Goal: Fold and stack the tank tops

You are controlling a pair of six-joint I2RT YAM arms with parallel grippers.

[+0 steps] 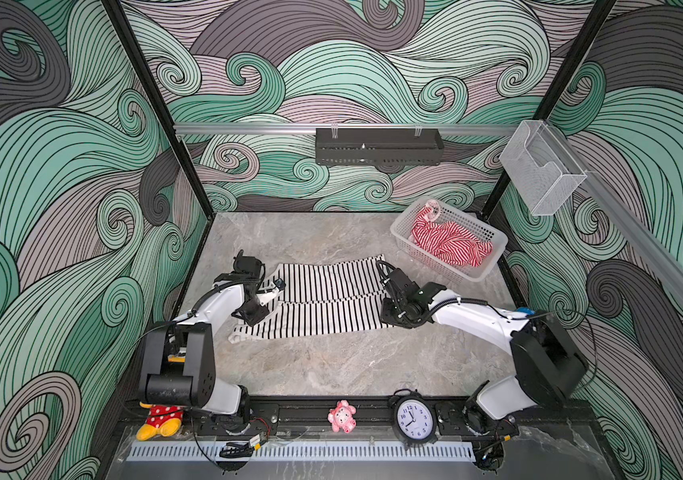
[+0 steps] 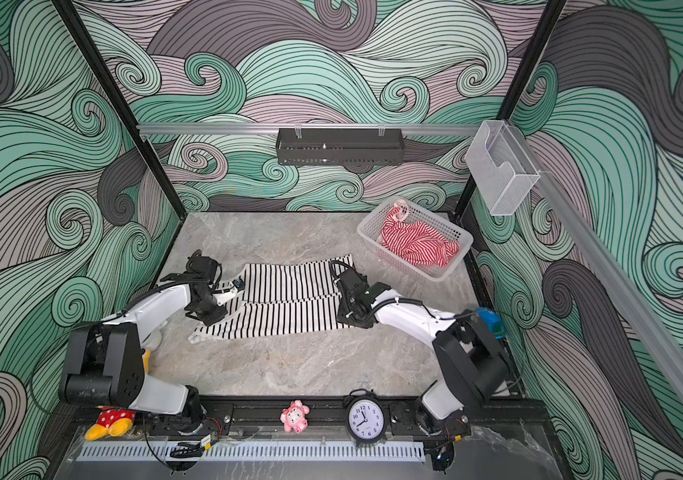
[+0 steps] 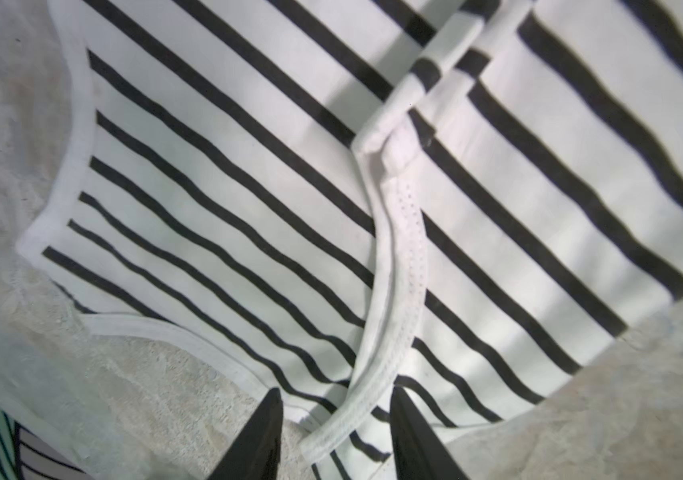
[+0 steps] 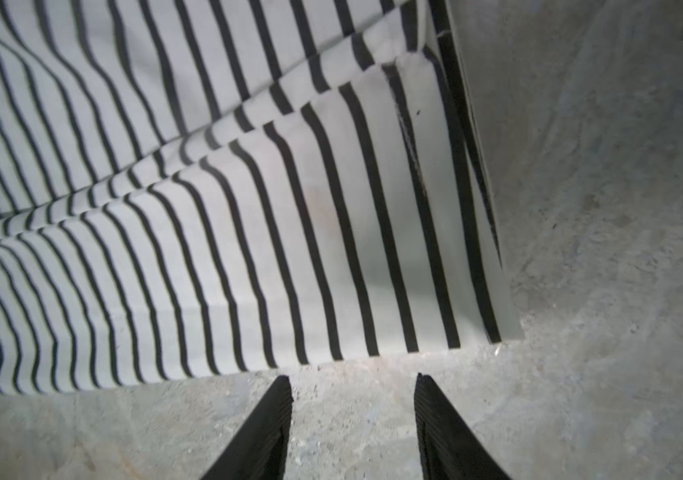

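The black-and-white tank top [image 1: 323, 297] [image 2: 285, 301] lies flattened across the middle of the table, with a lengthwise crease. My left gripper [image 1: 248, 320] [image 3: 336, 390] hovers over its strap end, open. A white trimmed strap [image 3: 393, 291] runs between the fingers, which do not pinch it. At the hem end my right gripper [image 1: 387, 318] [image 4: 353, 377] is open over bare table, just off the near edge of the striped cloth [image 4: 248, 228]. The red-and-white tank top [image 1: 450, 245] [image 2: 418, 243] sits crumpled in the basket at the back right.
The white basket [image 1: 398, 232] stands at the table's back right corner. Along the front rail sit a red polka-dot plush [image 1: 161, 419], a pink toy [image 1: 341, 415] and a black clock [image 1: 414, 417]. A black tray [image 1: 377, 145] and a clear holder [image 1: 539, 166] hang on the walls.
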